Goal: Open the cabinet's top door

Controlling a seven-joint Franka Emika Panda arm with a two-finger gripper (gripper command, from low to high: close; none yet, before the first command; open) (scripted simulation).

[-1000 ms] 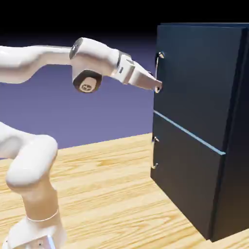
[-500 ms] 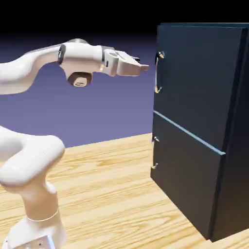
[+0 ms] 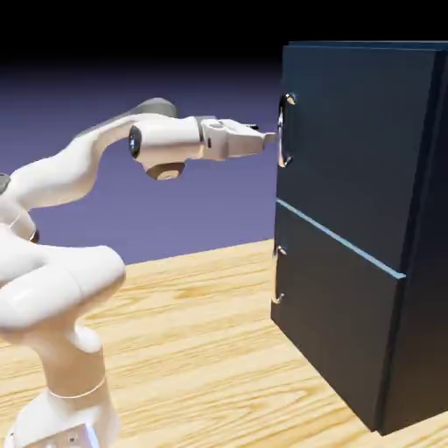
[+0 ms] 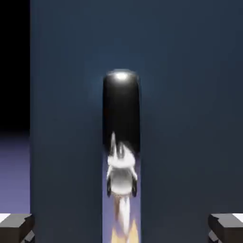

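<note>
- Navy-blue, the cabinet [image 3: 363,219] stands on the wooden table [image 3: 210,350] at the exterior view's right; the gripper [image 3: 268,136] reaches level, its tip just beside the silver handle [image 3: 283,131] of the top door [image 3: 350,140], which sits shut.
- Hand view: fingertips [image 4: 16,227] spread wide at the bottom corners, holding nothing; the handle [image 4: 121,137] stands centred between them against the door [image 4: 190,118].

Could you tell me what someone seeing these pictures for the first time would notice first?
The tall dark navy cabinet fills the exterior view's right side, its top door closed above a thin pale seam. The white arm reaches level toward it, the gripper just short of the silver bar handle. In the hand view that handle stands centred between the spread fingertips.
</note>
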